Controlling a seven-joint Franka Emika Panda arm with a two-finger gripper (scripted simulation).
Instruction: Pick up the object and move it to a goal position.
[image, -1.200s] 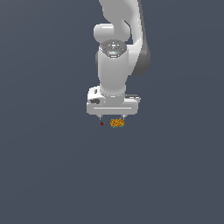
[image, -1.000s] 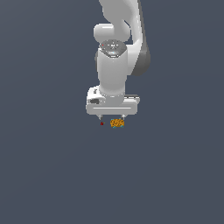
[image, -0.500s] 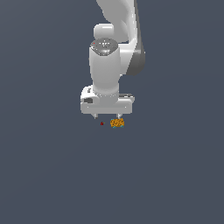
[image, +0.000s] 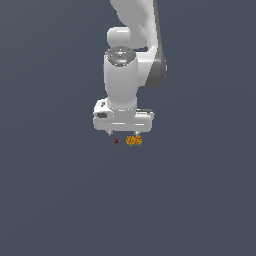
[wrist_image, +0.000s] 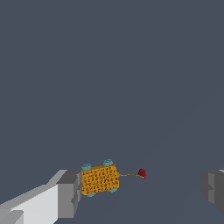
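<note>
Presently the arm (image: 131, 60) hangs nose-down over a plain dark grey surface (image: 55, 200), its white body upright and the gripper (image: 123, 133) at its lowest end. The jaws stand wide apart: in the wrist view one grey finger (wrist_image: 69, 192) sits at one side of the picture and the other finger (wrist_image: 213, 189) at the far side, with open surface between them.

Object (image: 133, 140): a small orange-yellow block with dark speckles. In the exterior view it lies just under the gripper body, toward the exterior view's right, beside the finger on that side. The wrist view shows the object (wrist_image: 100, 179) close against the inner face of one finger; whether it touches cannot be told. Small blue-green knobs show along two of its edges. It is not clamped, since the other finger is well apart from it.

Red dot (image: 116, 141): a tiny dark red mark at the exterior view's left of the object, near it and at about the same height. In the wrist view the dot (wrist_image: 141, 173) lies between the two fingers, joined to the object by a thin line.

Whether the object rests on the surface cannot be told.
</note>
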